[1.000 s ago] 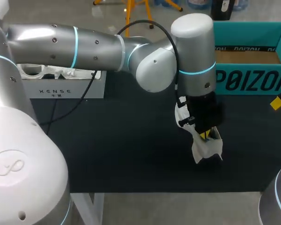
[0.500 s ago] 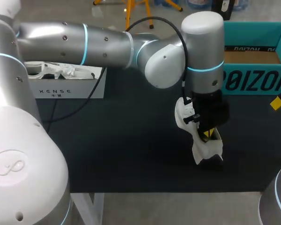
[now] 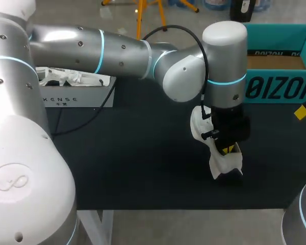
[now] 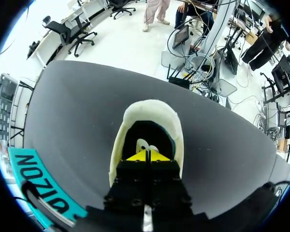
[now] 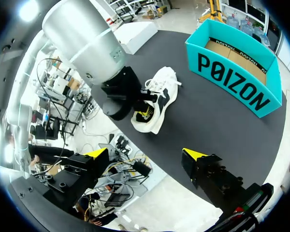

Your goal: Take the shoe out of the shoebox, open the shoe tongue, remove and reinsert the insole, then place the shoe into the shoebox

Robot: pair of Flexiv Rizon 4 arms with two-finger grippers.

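left pincer (image 4: 147, 155) clenched inside the shoe (image 4: 150, 108) on the table (image 3: 143, 168); any hold on the insole is hidden. pull it out slowly. right pincer (image 5: 146, 154) released, near right.

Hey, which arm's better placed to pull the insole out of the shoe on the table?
Left. The left end effector sits down inside the opening of the shoe; the right end effector stands open off to the side, apart from the shoe.
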